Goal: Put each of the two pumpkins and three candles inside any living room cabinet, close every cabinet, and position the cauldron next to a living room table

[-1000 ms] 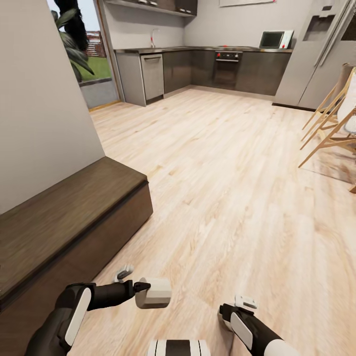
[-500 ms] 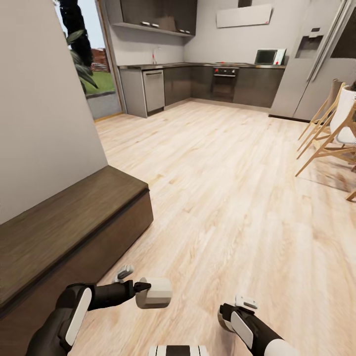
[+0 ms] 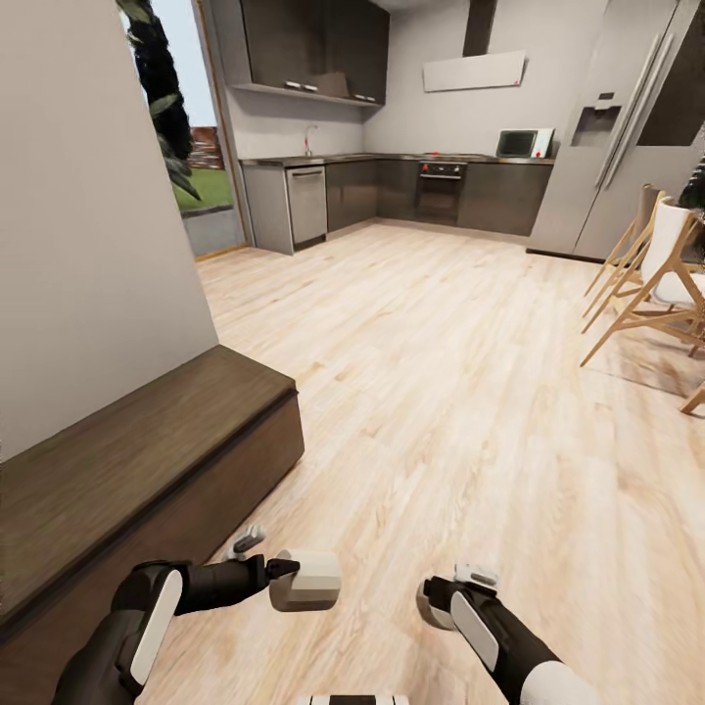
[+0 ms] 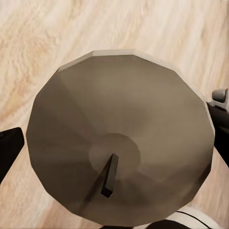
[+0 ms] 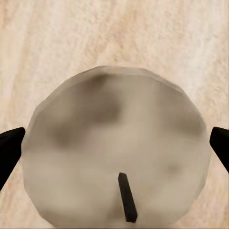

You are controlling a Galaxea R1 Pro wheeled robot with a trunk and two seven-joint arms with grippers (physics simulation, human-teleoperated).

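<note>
While I stand on the pale wood-plank floor (image 3: 460, 392), each hand carries one candle. My left gripper (image 3: 294, 573) has its fingers closed on a short stubby beige candle (image 3: 305, 580), which lies sideways just above the floor. In the left wrist view this olive-brown candle (image 4: 119, 152) shows its top face and dark wick, with the black fingers (image 4: 9, 152) pressed to its rim on both sides. My right gripper (image 3: 446, 607) is closed the same way on a second pale mottled candle (image 5: 117, 148); the head view shows little of it past the wrist, but the right wrist view gives its wick and a black fingertip (image 5: 10, 145) at each edge.

The long low dark brown wooden cabinet (image 3: 127, 460) runs along the grey wall at my left, close to the left arm. Its fronts look shut, as far as the oblique angle lets me tell.

Judgement on progress: two of three candles are in hand, none stored as far as I can see. Third candle, both pumpkins and cauldron: status unknown. Remaining: open a front, put both candles inside, fetch the rest, close every front, set the cauldron by a table. Grey kitchen units (image 3: 392, 191) and light wooden chairs (image 3: 656, 284) stand well apart ahead.
</note>
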